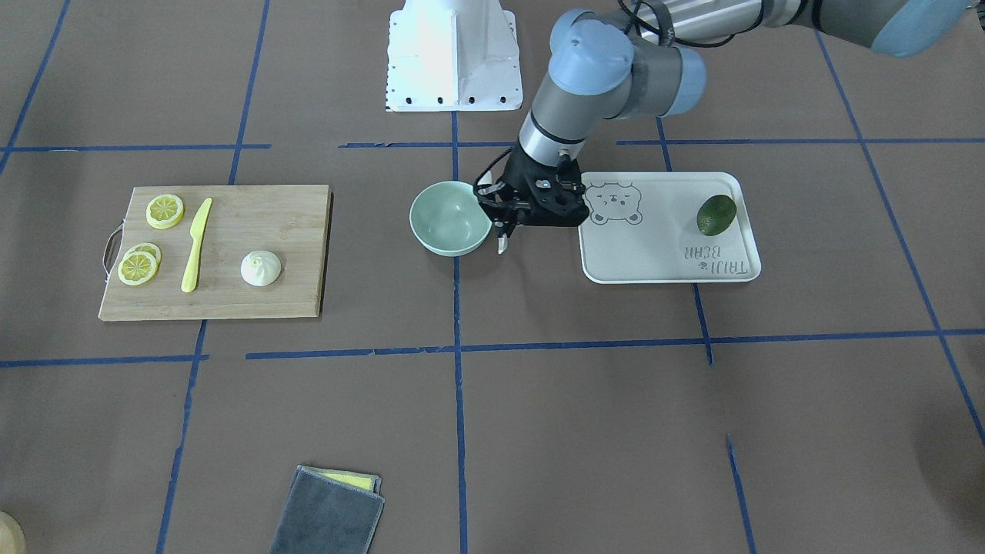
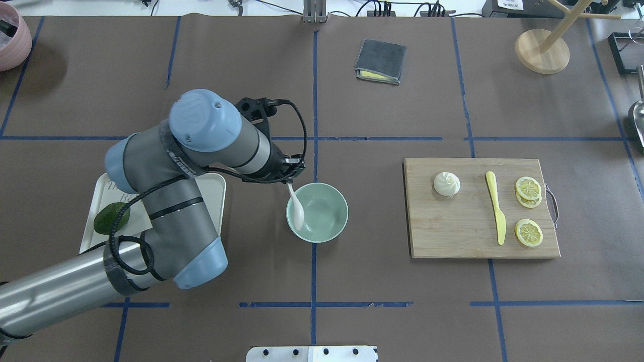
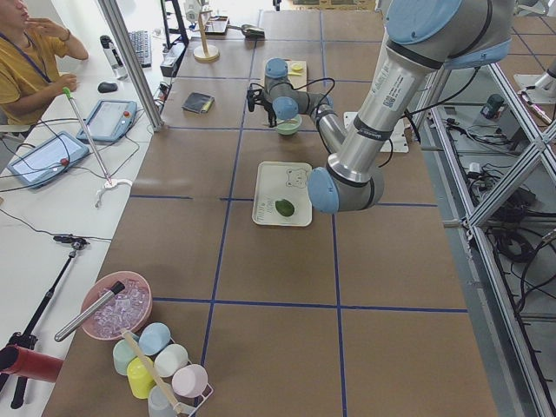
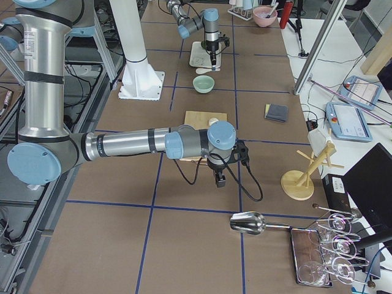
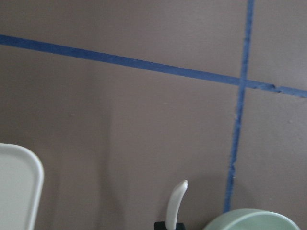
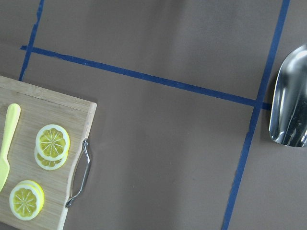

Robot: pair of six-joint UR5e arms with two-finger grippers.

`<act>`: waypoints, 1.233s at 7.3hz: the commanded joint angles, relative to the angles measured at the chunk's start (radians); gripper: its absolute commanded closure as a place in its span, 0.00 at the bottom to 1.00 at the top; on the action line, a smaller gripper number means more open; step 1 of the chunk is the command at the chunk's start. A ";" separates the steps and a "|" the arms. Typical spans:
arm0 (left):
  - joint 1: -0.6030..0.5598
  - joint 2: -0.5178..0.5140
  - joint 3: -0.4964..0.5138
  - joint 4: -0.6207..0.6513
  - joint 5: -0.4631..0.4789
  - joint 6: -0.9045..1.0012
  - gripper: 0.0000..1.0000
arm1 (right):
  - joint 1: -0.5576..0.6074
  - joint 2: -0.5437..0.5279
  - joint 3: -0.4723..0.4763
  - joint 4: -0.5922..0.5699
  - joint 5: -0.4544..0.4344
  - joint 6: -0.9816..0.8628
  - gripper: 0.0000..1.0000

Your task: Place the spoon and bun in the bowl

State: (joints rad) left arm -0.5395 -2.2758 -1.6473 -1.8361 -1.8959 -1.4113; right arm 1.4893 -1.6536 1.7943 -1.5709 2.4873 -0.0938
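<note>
The pale mint-green bowl [image 2: 322,213] stands at the table's middle. My left gripper [image 2: 291,181] is shut on the handle of the off-white spoon [image 2: 297,208]. The spoon is held roughly level, with its scoop at the bowl's left rim. The front view shows the same gripper [image 1: 504,227] beside the bowl [image 1: 450,223]. The left wrist view shows the spoon [image 5: 176,203] and the bowl's rim [image 5: 254,218]. The white pleated bun [image 2: 447,183] lies on the wooden cutting board [image 2: 453,231]. My right gripper [image 4: 219,177] hovers past the board's far end, seen only from the side; I cannot tell its state.
The board also holds a yellow knife [image 2: 495,213] and lemon slices [image 2: 528,191]. A beige bear tray [image 2: 214,196] with an avocado [image 2: 111,217] lies under my left arm. A grey cloth [image 2: 381,61], a wooden stand [image 2: 542,50] and a metal scoop [image 6: 288,100] lie farther off.
</note>
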 commanded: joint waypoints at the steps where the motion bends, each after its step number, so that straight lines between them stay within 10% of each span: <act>1: 0.026 -0.073 0.044 -0.003 0.035 -0.021 1.00 | -0.030 0.000 0.013 0.017 0.009 0.005 0.00; 5: 0.026 -0.073 0.084 -0.057 0.117 -0.011 1.00 | -0.096 -0.015 0.033 0.189 0.016 0.213 0.00; 8: 0.023 0.008 0.034 -0.054 0.118 0.079 0.00 | -0.211 -0.009 0.043 0.337 0.016 0.467 0.00; 9: 0.018 0.074 -0.047 -0.052 0.120 0.125 0.00 | -0.272 -0.002 0.043 0.456 0.009 0.658 0.00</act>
State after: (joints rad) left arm -0.5168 -2.2679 -1.6202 -1.8903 -1.7782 -1.3503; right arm 1.2887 -1.6620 1.8364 -1.2475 2.5031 0.3547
